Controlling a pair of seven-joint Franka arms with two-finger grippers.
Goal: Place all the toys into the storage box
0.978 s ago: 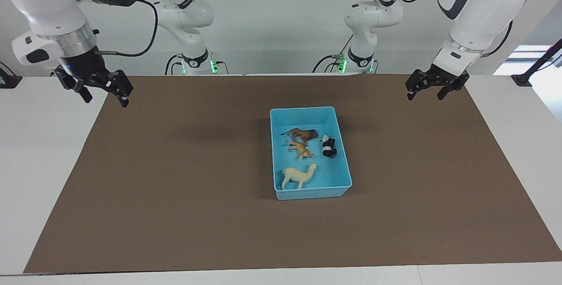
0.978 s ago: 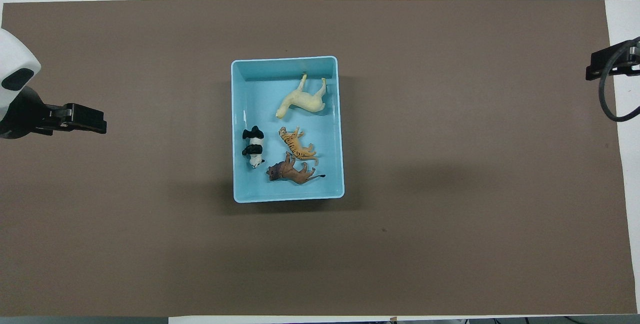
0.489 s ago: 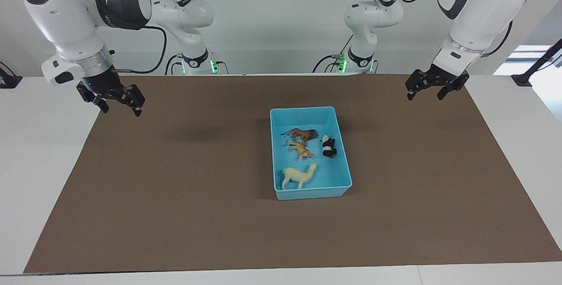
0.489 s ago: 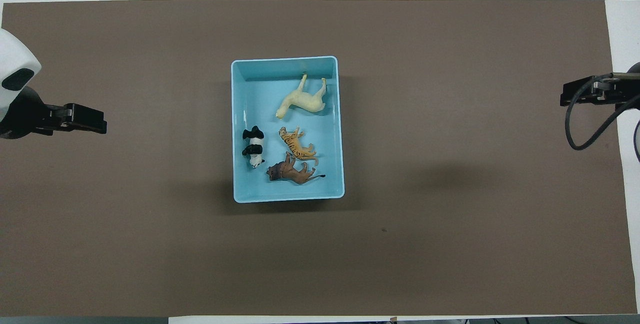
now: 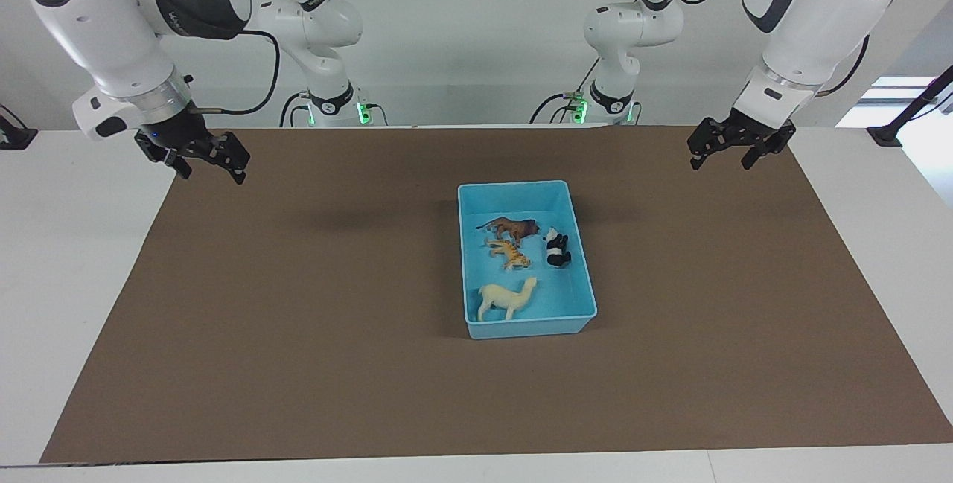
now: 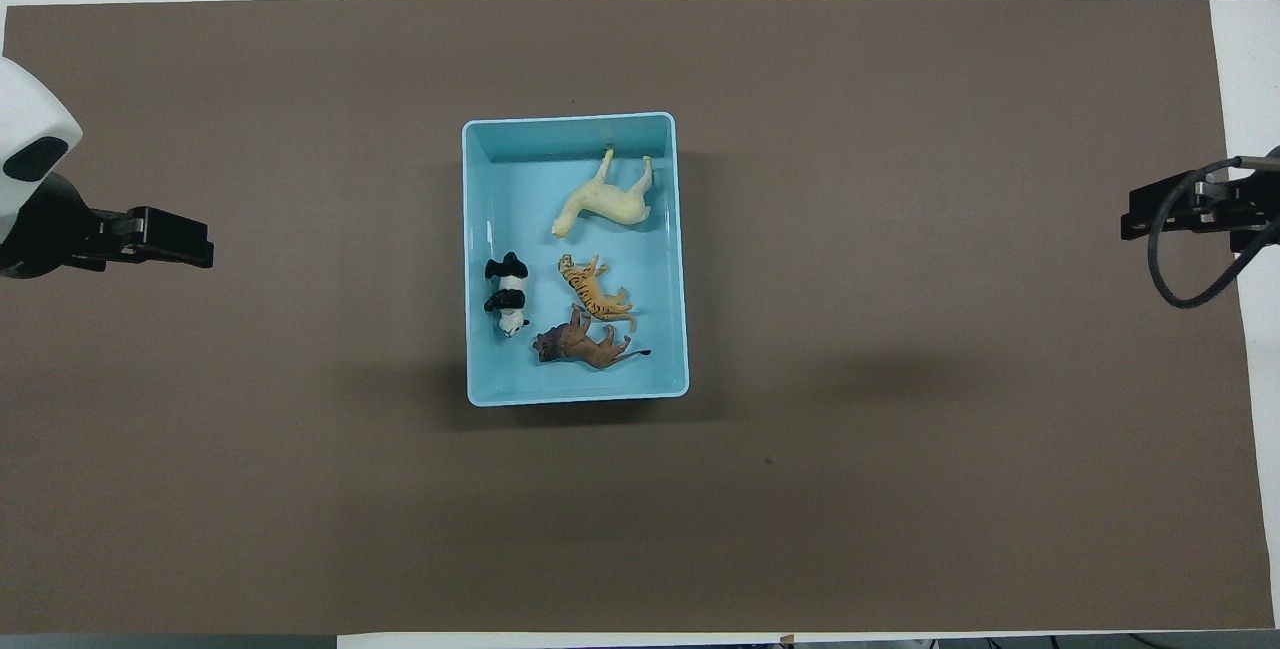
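Since a sec ago only the right gripper (image 5: pixel 209 162) has shifted, swinging in over the brown mat's (image 5: pixel 298 319) edge at the right arm's end; jaws apart, empty. Left gripper (image 5: pixel 732 149) hangs unmoved over the mat's other end, also open, nothing held. All 4 toys lie in the storage box (image 5: pixel 516 190) mid-mat: lion (image 5: pixel 511 228), tiger (image 5: pixel 509 252), panda (image 5: pixel 556 248) beside them, cream llama (image 5: pixel 508 298) farthest from the robots.

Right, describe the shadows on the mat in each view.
Facing view: a dark shadow hugs the storage box toward the right arm's end, and a faint blur lies on the brown mat. Overhead view: a shadow edges the box's robot-side wall; the toys inside are evenly lit.
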